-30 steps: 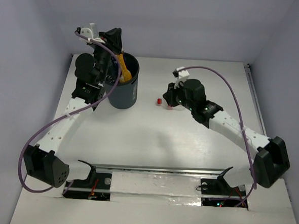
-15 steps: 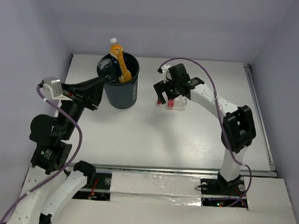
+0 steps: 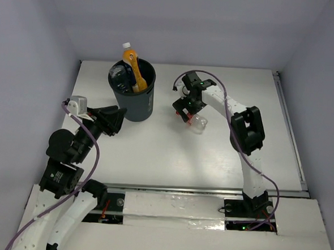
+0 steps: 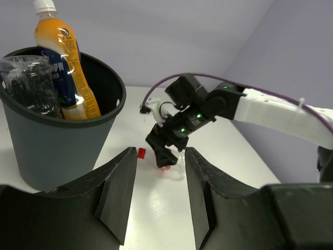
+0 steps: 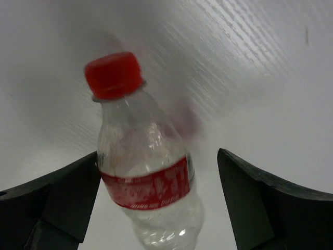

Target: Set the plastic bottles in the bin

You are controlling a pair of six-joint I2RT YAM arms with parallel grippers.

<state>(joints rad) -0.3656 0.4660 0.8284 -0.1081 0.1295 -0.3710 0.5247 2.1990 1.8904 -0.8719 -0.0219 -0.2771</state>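
The black bin stands at the back left of the table. An orange bottle with a white cap pokes out of it, next to a clear bottle. A clear red-capped bottle lies on the table right of the bin. My right gripper is open around it. The bottle leans on the left finger, with a gap to the right finger. My left gripper is open and empty. It hangs low by the bin's near-left side and faces the right gripper.
The bin's wall rises close on the left of my left fingers. Grey walls enclose the table at the back and both sides.
My left arm left the orange bottle in the bin, pulled back and down to the near left, and its jaws parted. My right gripper opened wide over the red-capped bottle, which shifted slightly.
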